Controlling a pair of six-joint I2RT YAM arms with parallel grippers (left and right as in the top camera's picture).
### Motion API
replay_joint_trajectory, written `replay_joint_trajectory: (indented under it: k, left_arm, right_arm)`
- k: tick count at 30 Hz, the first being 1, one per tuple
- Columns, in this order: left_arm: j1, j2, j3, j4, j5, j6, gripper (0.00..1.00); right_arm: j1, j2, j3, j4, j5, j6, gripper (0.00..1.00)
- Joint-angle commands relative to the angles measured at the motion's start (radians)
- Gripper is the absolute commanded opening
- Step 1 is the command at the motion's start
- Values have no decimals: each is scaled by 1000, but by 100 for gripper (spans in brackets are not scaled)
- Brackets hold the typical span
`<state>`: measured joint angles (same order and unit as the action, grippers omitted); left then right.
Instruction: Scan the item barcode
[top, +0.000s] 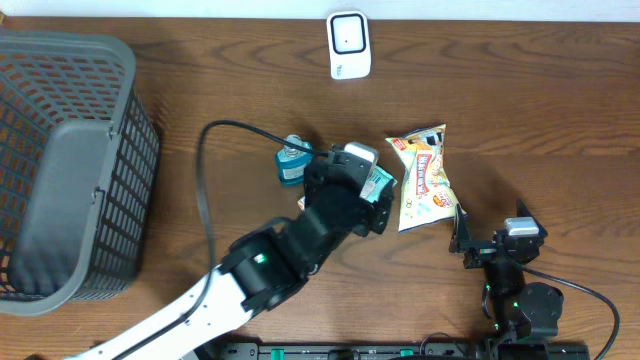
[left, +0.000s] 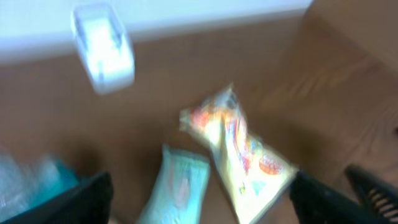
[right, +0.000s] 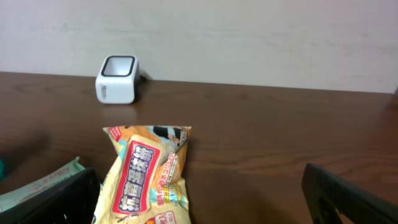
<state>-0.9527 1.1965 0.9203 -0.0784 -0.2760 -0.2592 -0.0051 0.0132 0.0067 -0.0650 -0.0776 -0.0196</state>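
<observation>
Table: a dark brown wooden tabletop (top: 560, 90) with a pale wall behind it.
Scanner: a small white box-shaped barcode scanner (top: 348, 45) with a dark window stands at the far edge of the table, well apart from both arms.
Item under the left arm: a flat pale green plastic packet (left: 177, 186) lies on the wood. From overhead it is mostly covered by the gripper head. The wrist picture is blurred and its print cannot be read.
Left gripper: the left gripper (left: 200, 200) hangs over the packet with its jaws spread wide. One black finger (left: 87, 199) shows at each side of the wrist view and neither touches the packet.
Snack bag: a yellow crinkled snack bag (top: 425, 178) with a red-and-white label lies just right of the packet. A narrow gap separates the two.
Bottle: a small teal bottle (top: 292, 160) with a clear top stands just left of the left gripper head.
Right gripper: the right gripper (right: 202, 200) hangs above the right side of the table and faces the snack bag and the scanner. Its jaws are wide apart and hold nothing.
Basket: a grey plastic mesh basket (top: 140, 170) stands at the far left of the table, well away from the items.
Cable: a black cable (top: 204, 180) loops up beside the left arm.
</observation>
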Motion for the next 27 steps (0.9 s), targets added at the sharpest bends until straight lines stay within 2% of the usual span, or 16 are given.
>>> replay_joint_trajectory:
  k: [1,6,13,14,16,22,25,27]
  left_arm:
    - [18,-81,2,142,-48,376,99]
    - [77,-126,41,346,-232,591,100]
    - [224,-126,119,372,-412,867,100]
    - [272,-126,127,373,-446,960,100]
    - [322,-128,128,380,-439,1039,100]
    - [465,-126,128,424,-394,1142,99]
    - [523,-141,127,335,-357,1119,99]
    - [563,-175,127,186,-238,1054,99]
  right_arm:
    - [7,-2,-1,-4,1,-4,99]
    - [7,-2,-1,-4,1,-4,99]
    - [7,-2,-1,-4,1,-4,99]
    - [6,-2,-1,-4,1,-4,99]
    - [6,-2,-1,-4,1,-4,99]
    - [7,-2,-1,-4,1,-4,99]
    - [7,-2,-1,-4,1,-4,99]
    - [7,-2,-1,-4,1,-4,99]
